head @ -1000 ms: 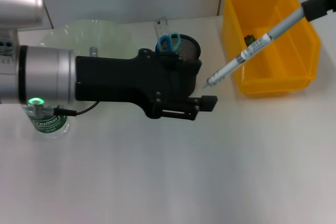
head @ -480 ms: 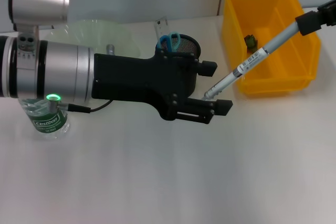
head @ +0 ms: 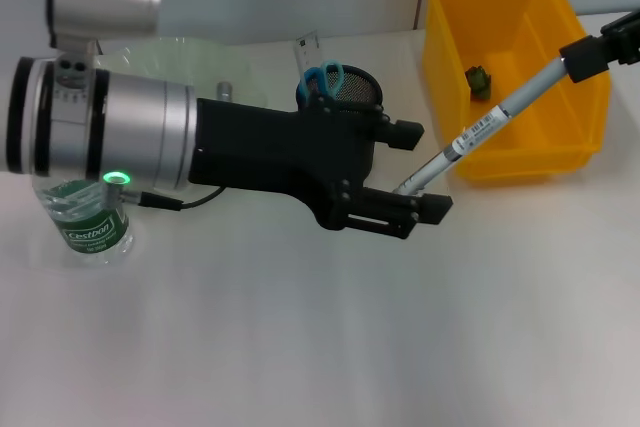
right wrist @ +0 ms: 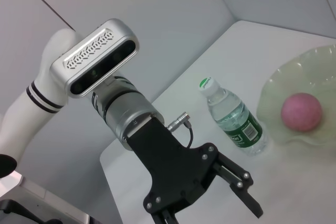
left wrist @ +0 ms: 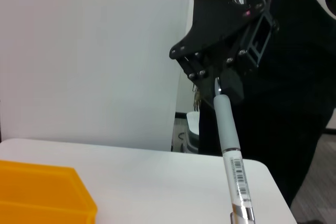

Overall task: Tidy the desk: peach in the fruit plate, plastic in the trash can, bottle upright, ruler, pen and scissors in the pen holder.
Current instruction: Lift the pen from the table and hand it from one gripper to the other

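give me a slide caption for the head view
Right tool holds a pen out to the open left tool beside the pen holder.

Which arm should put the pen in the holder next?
Probably left: left gripper, open, straddles the pen's clip end beside the pen holder; right gripper holds its far end by the bin.

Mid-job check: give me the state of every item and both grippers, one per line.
pen: gripped at its writing tip by the right gripper, tilted, clip end between the left jaws
left gripper: open
right gripper: shut on pen
bottle: upright, capped
peach: in the fruit plate
scissors: in the pen holder
trash can: holds one small dark item
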